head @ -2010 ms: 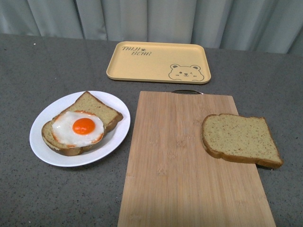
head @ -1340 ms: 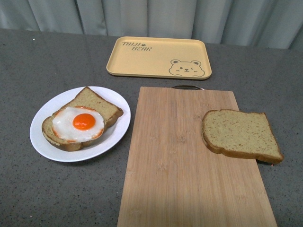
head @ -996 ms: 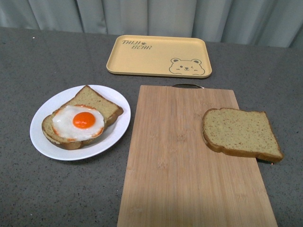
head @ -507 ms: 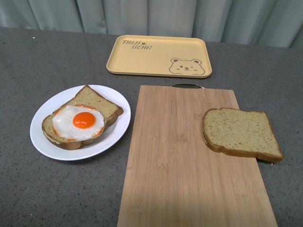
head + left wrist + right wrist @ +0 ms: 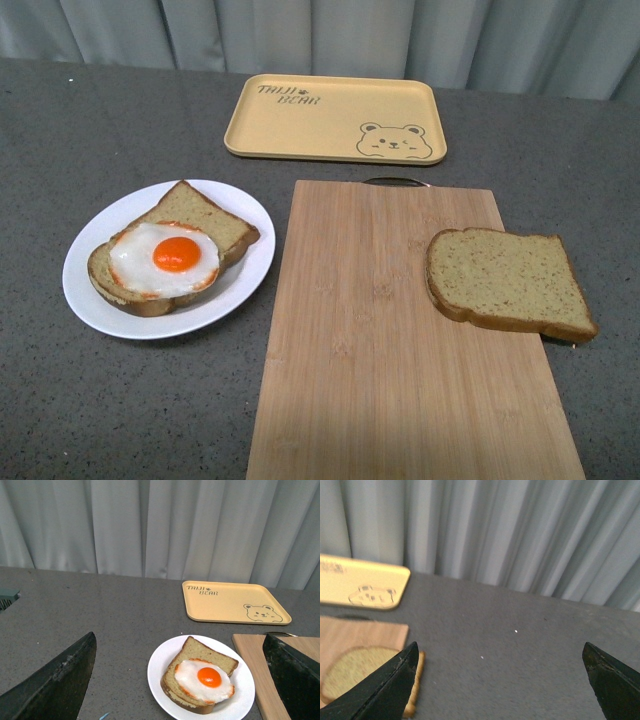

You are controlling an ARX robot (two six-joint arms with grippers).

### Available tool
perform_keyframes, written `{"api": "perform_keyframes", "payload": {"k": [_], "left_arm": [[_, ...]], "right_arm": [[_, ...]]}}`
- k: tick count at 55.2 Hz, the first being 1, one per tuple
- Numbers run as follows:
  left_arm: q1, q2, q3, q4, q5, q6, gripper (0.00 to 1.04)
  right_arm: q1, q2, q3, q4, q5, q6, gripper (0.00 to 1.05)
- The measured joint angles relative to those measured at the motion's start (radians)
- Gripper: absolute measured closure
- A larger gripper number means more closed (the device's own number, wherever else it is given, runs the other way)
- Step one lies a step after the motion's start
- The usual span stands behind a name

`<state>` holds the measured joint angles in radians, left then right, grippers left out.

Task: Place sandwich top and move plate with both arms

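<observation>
Grey speckled tabletop under everything. Bamboo cutting board at centre-right, reaching toward the near edge. Yellow bear-print tray behind it, apart. Round white plate just left of the board, holding an egg-topped bread slice. Sandwich top flat on the board's right side, its right end overhanging the edge, well apart from the plate. Left gripper spread wide, holding nothing, facing the plate. Right gripper likewise wide apart, holding nothing, still well away from the sandwich top.
</observation>
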<state>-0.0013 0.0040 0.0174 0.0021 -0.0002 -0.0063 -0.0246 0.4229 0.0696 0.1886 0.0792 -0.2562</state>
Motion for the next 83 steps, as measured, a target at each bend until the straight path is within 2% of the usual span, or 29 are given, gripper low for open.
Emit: {"api": "perform_keyframes", "payload": {"k": [8, 19, 29, 47, 54, 69, 72, 82, 83], "left_arm": [[0.000, 0.000, 0.000, 0.000, 0.000, 0.000, 0.07], [0.000, 0.000, 0.000, 0.000, 0.000, 0.000, 0.07], [0.000, 0.000, 0.000, 0.000, 0.000, 0.000, 0.07], [0.000, 0.000, 0.000, 0.000, 0.000, 0.000, 0.07], [0.000, 0.000, 0.000, 0.000, 0.000, 0.000, 0.07], [0.000, 0.000, 0.000, 0.000, 0.000, 0.000, 0.07], [0.000, 0.000, 0.000, 0.000, 0.000, 0.000, 0.07], [0.000, 0.000, 0.000, 0.000, 0.000, 0.000, 0.07], [0.000, 0.000, 0.000, 0.000, 0.000, 0.000, 0.07]], "right_arm": [[-0.135, 0.462, 0.129, 0.143, -0.195, 0.087, 0.09], [-0.233, 0.986, 0.347, 0.122, -0.437, 0.201, 0.09], [-0.254, 1.273, 0.524, 0.017, -0.567, 0.251, 0.09], [-0.213, 1.529, 0.721, -0.130, -0.668, 0.290, 0.09], [-0.192, 1.602, 0.761, -0.127, -0.726, 0.335, 0.09], [-0.133, 1.707, 0.825, -0.107, -0.769, 0.450, 0.10], [-0.126, 1.717, 0.830, -0.090, -0.769, 0.469, 0.15], [-0.116, 1.749, 0.850, -0.092, -0.756, 0.520, 0.44], [-0.116, 1.750, 0.852, -0.102, -0.752, 0.525, 0.49]]}}
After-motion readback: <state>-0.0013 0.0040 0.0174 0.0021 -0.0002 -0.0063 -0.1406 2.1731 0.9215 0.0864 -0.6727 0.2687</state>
